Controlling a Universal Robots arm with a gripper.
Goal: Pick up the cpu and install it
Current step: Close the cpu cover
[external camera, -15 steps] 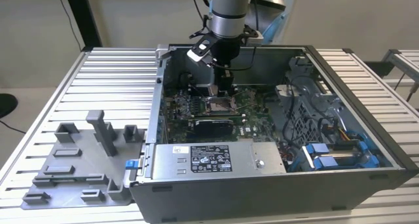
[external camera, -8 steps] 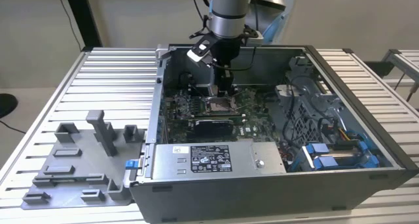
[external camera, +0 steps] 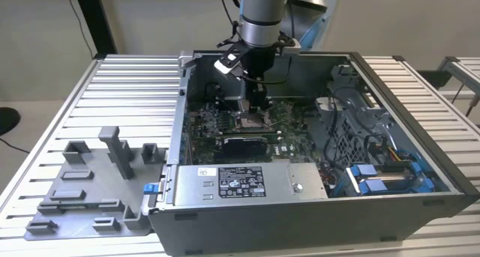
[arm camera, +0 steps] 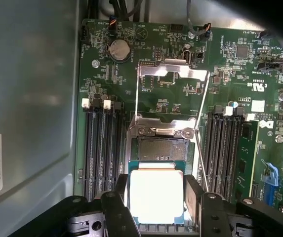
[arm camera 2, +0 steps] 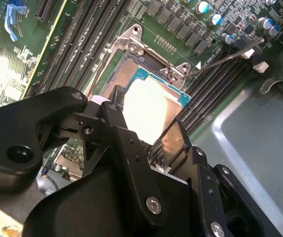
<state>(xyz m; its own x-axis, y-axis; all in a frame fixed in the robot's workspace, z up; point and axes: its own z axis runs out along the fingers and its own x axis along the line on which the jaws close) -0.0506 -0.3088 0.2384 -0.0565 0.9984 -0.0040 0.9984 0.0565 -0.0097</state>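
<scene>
The cpu [arm camera: 156, 195], a thin square chip with a bright silvery top and a green edge, sits between the two black fingers [arm camera: 194, 197] of my gripper [arm camera: 156, 202], which is shut on it. It hangs over the near part of the dark square socket [arm camera: 160, 148], whose metal frame is open. The second wrist view has the cpu [arm camera 2: 153, 106] tilted at the socket [arm camera 2: 131, 74], with the gripper [arm camera 2: 146, 121] clamping opposite edges. In the exterior view the gripper [external camera: 257, 104] reaches down into the open computer case [external camera: 420, 203] above the socket [external camera: 251, 121].
The socket's load plate [arm camera: 173, 73] stands raised, with a thin lever [arm camera: 202, 148] beside it. Memory slots [arm camera: 99, 148] flank the socket on both sides. A grey box with a label [external camera: 240, 181] and blue drive bays [external camera: 383, 178] fill the case front. A grey fixture plate [external camera: 90, 195] lies on the table.
</scene>
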